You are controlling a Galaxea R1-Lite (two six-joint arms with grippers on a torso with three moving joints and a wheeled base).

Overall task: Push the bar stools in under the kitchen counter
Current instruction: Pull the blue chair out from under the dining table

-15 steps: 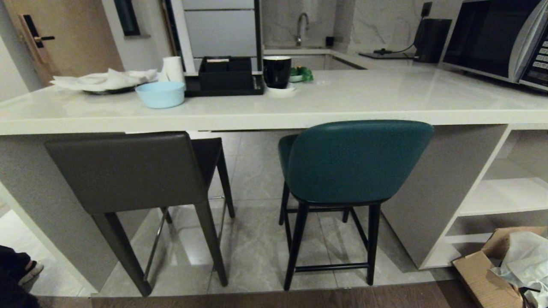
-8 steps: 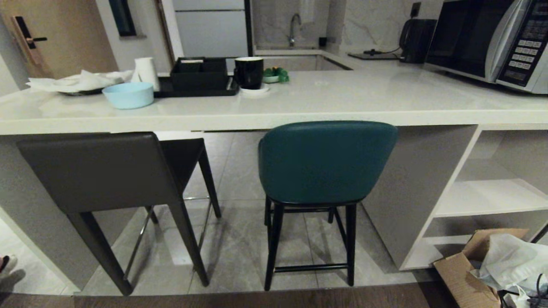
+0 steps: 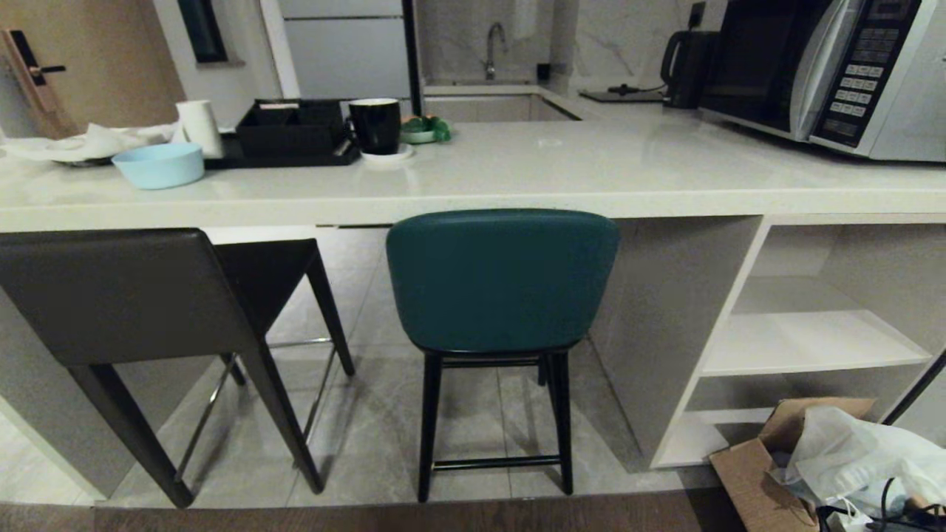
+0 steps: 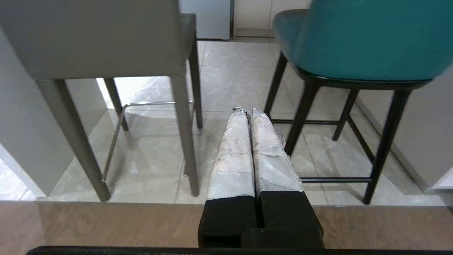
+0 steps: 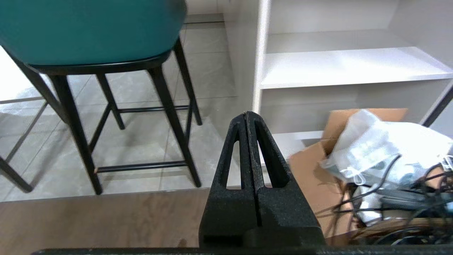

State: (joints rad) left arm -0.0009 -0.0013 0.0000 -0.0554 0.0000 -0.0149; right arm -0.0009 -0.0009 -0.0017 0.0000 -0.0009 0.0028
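I had both sets of jaws pressed together and empty. The left gripper [image 4: 246, 112] pointed at the floor gap between the two stools; the right gripper [image 5: 246, 115] aimed just past the teal one, toward the slab side panel [image 3: 665, 325] and the open shelves [image 3: 805, 340]. Neither arm showed in the head view, and neither touched anything.

Ahead of me, the teal stool [image 3: 502, 277] stood squarely in front, its curved back just below the table [image 3: 562, 166] edge and out on my side of it. The grey-brown stool [image 3: 111, 295] sat off to my left, boxy back also proud of the edge, seat partly under. A cardboard box [image 3: 768, 465] stuffed with bags and cables lay on the floor to my right.

I read this as the lining-up step, no push begun. Next move, I judged, called for a forward approach on the teal back, then a straight shove, minding the panel and that box.
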